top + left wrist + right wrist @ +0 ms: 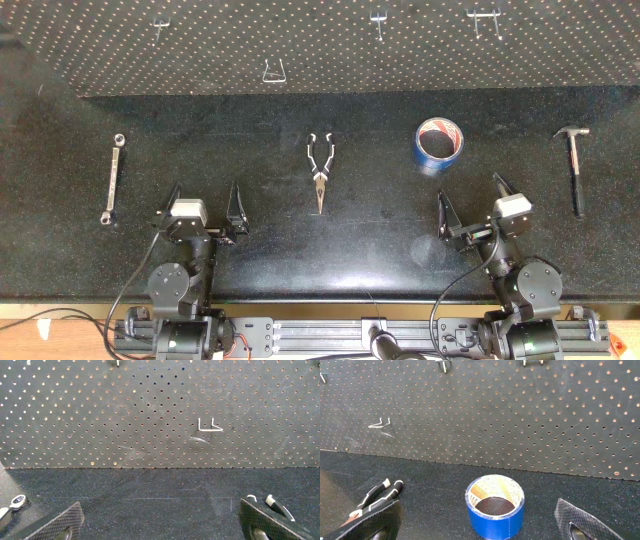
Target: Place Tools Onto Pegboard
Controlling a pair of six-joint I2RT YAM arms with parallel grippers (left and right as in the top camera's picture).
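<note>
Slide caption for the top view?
Left gripper and right gripper, both open, sit short of wrench, pliers, blue tape roll and hammer laid in a row before the pegboard.

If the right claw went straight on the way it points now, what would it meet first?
Probably the blue roll of tape, dead ahead between its fingers; the black perforated pegboard stands beyond.

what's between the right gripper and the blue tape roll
Nothing visible. The tape roll stands on bare mat just ahead of the open right gripper. The pliers lie off toward the table's middle, out of the path.
</note>
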